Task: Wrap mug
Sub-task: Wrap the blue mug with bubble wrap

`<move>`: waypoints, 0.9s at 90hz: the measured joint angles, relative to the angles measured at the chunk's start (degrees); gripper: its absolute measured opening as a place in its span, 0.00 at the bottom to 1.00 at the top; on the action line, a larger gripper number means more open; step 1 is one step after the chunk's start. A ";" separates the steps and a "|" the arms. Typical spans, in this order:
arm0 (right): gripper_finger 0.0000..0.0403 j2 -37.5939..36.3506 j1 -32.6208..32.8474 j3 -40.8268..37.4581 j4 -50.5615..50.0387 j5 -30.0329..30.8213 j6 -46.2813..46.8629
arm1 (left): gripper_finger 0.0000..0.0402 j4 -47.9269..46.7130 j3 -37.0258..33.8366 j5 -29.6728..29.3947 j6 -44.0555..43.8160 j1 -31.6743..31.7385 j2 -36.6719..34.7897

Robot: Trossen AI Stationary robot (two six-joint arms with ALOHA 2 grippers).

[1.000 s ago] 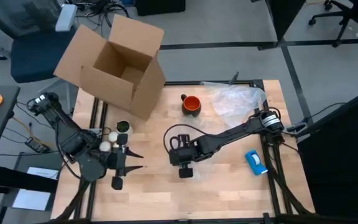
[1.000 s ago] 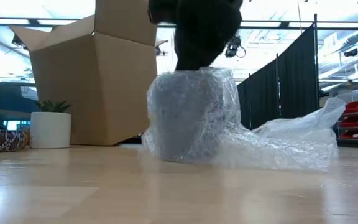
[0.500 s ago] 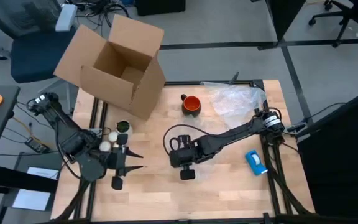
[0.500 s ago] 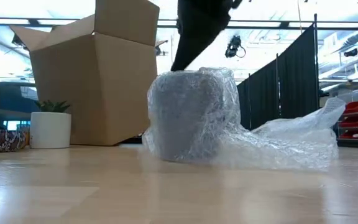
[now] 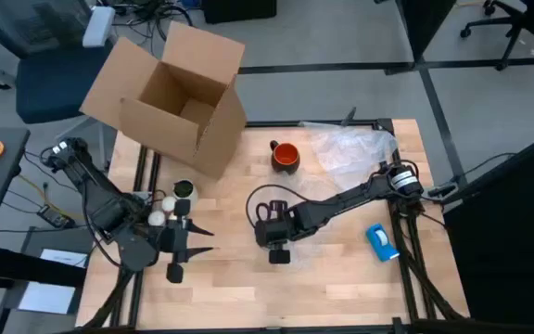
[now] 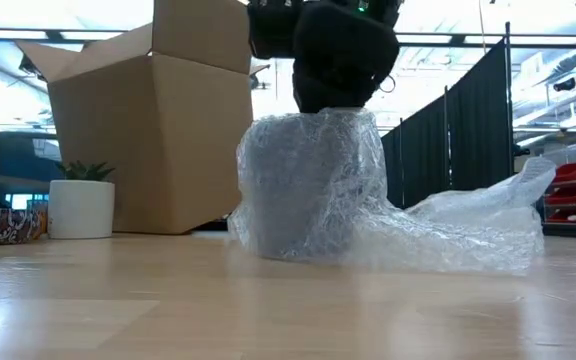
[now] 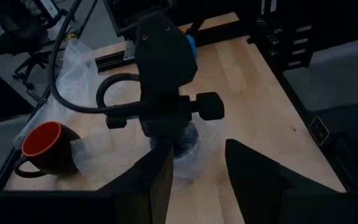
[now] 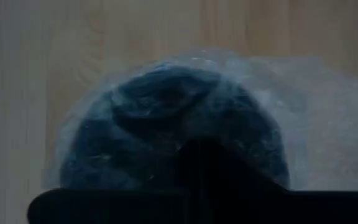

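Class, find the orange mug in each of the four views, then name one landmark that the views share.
High view: mug on the table's far side, right of the box.
Low view: not seen.
Left wrist view: mug beside the bubble-wrapped bundle.
Right wrist view: not in it; only the bundle shows.
Landmark: the bundle, also central in the low view.

Wooden table (image 5: 341, 278): mug (image 5: 286, 156), bubble wrap (image 5: 355, 148), blue tape dispenser (image 5: 382, 240).

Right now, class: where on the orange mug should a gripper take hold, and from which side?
Grip the mug by its rim from straight above: it stands upright and open-mouthed, bubble wrap close on one side. Its dark handle sticks out sideways, so it likely gives a weaker hold.
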 joint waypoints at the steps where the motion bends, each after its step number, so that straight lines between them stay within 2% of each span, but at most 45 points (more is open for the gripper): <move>1: 0.00 0.00 0.08 0.20 -0.06 -0.10 0.01 | 0.32 0.09 -0.08 -0.01 -0.01 0.00 0.00; 15: 0.00 0.00 1.74 6.08 -5.54 0.06 -1.40 | 0.32 -0.15 -0.31 -0.02 0.00 0.00 0.13; 35: 0.00 -0.04 4.00 14.98 -14.32 5.17 -2.15 | 0.32 -0.10 -0.31 -0.15 0.00 0.00 0.13; 81: 0.00 -0.04 4.40 15.79 -14.81 5.74 -2.48 | 0.32 -0.02 -0.31 -1.13 2.65 1.16 0.13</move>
